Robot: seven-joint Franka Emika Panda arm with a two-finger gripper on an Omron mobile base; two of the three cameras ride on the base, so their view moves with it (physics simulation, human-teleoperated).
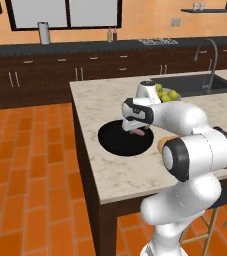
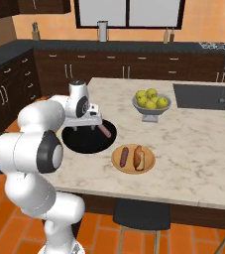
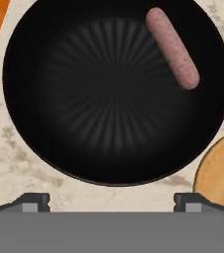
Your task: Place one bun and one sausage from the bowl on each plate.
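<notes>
We hold our gripper [image 3: 111,200] above the black bowl [image 3: 59,99], fingers spread wide with nothing between them. One sausage [image 3: 172,48] lies in the bowl, and the tan plate [image 2: 148,166] beside it carries a sausage [image 2: 124,156] and a bun [image 2: 139,157].

Glossy black bowl [image 3: 44,99]; pink speckled sausage [image 3: 172,48]; tan plate [image 3: 219,170].

Marble island [image 2: 193,144] w/ black bowl [image 2: 84,144], tan plate [image 2: 133,170], fruit bowl [image 2: 151,110].
</notes>
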